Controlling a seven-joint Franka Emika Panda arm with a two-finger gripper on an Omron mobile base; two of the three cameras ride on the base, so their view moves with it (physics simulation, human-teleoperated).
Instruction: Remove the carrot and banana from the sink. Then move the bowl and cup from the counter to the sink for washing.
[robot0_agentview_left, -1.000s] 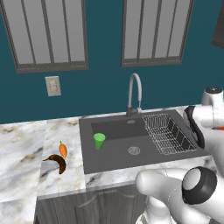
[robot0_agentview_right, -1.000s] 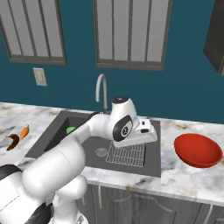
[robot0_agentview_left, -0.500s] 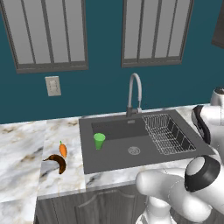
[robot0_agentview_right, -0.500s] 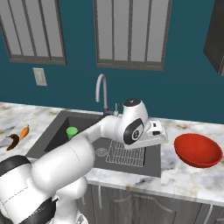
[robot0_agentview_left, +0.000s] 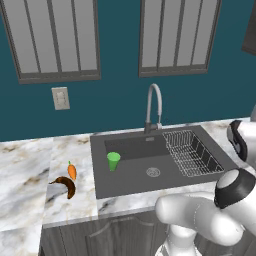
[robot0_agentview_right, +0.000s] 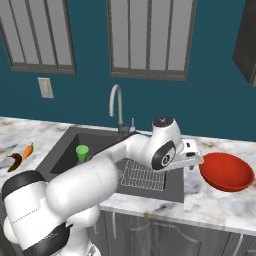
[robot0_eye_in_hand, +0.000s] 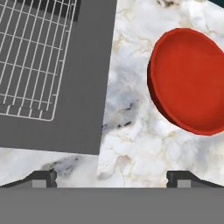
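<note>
In the left base view, the sink (robot0_agentview_left: 150, 165) lay sunk in the counter (robot0_agentview_left: 25, 165), with the faucet (robot0_agentview_left: 154, 107) rising from its back edge. The green cup (robot0_agentview_left: 113, 161) stood upright on the basin floor toward the left wall, with open floor around it and the drain (robot0_agentview_left: 152, 172) to its right. The wire rack (robot0_agentview_left: 189, 152) took up the right part of the basin. On the marble left of the sink, the carrot (robot0_agentview_left: 72, 171) lay just beyond the basin's left rim, and the banana (robot0_agentview_left: 64, 186) lay close in front of it, near the counter's front edge.

In the right base view, the arm reached over the right end of the sink, and the gripper (robot0_agentview_right: 192, 161) hung above the strip of marble between the sink's right rim and the red bowl (robot0_agentview_right: 226, 172). The bowl sat on the counter right of the sink, apart from the rim and short of the front edge. The cup, carrot and banana showed at the far left.

In the hand view, the two fingertips (robot0_eye_in_hand: 43, 178) stood far apart, wide open, with nothing between them. Bare marble lay below them. The bowl sat at upper right, clear of the tips, and the sink's rim and rack filled the left.
</note>
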